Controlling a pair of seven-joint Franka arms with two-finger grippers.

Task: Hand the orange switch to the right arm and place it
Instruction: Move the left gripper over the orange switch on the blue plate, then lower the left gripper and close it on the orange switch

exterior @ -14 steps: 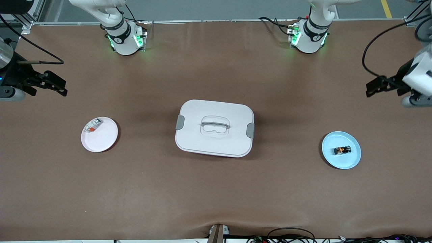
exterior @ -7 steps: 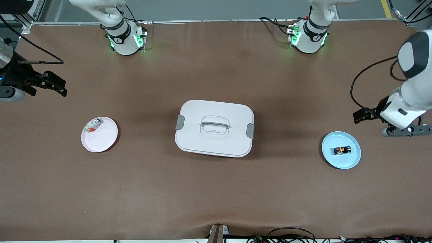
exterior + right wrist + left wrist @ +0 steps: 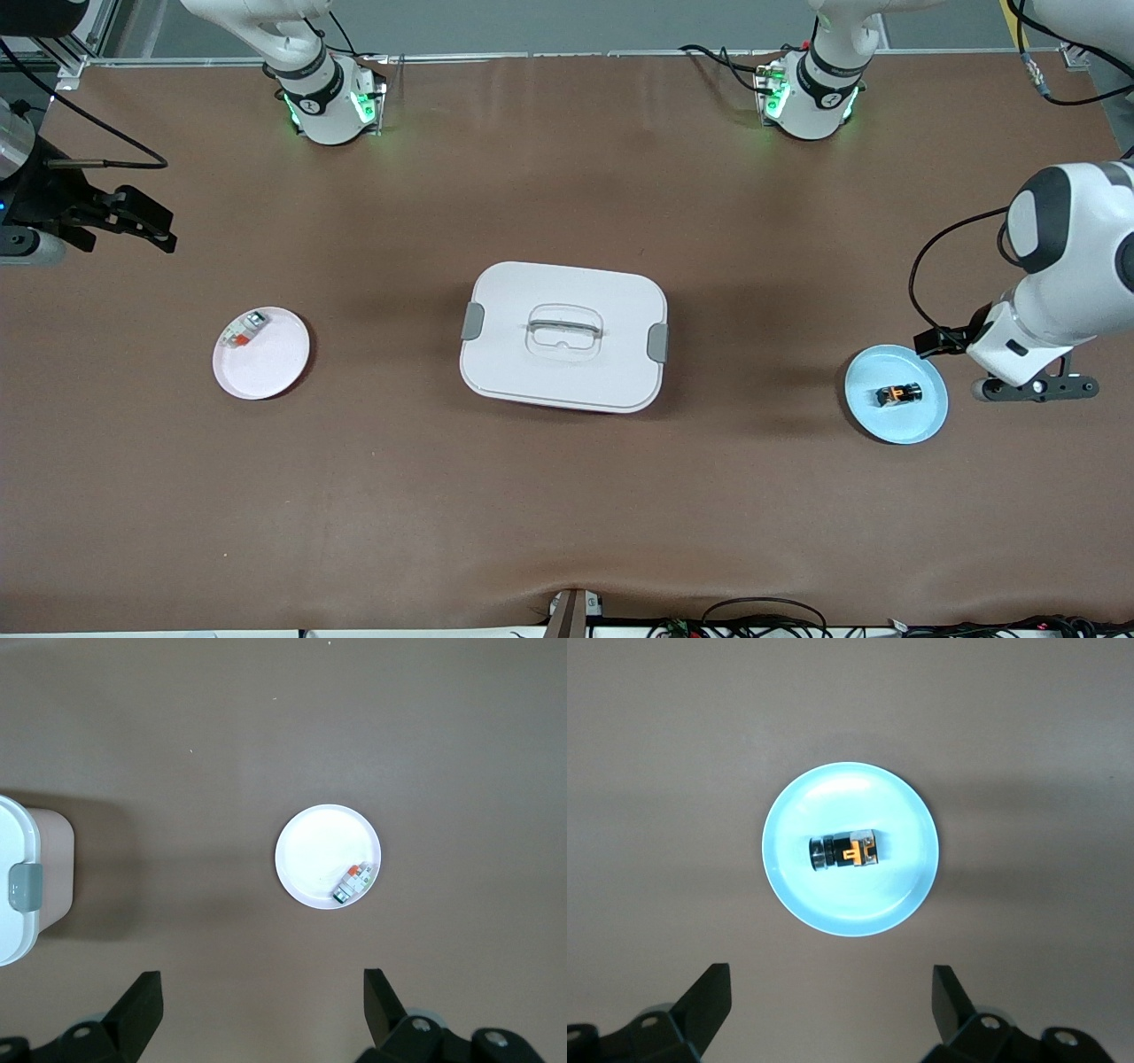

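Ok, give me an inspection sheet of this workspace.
Surface: brown table, no spills seen.
Job's things: orange switch lies on the blue plate, ungrasped.
Clutter: closed white box mid-table; pink plate holding a white-grey part.
Hands: left hand open, above the table beside the blue plate; right hand open, waiting at its end of the table.
Cables: black cable on the left arm.
Surroundings: two more white robot arms at the back edge of the table.
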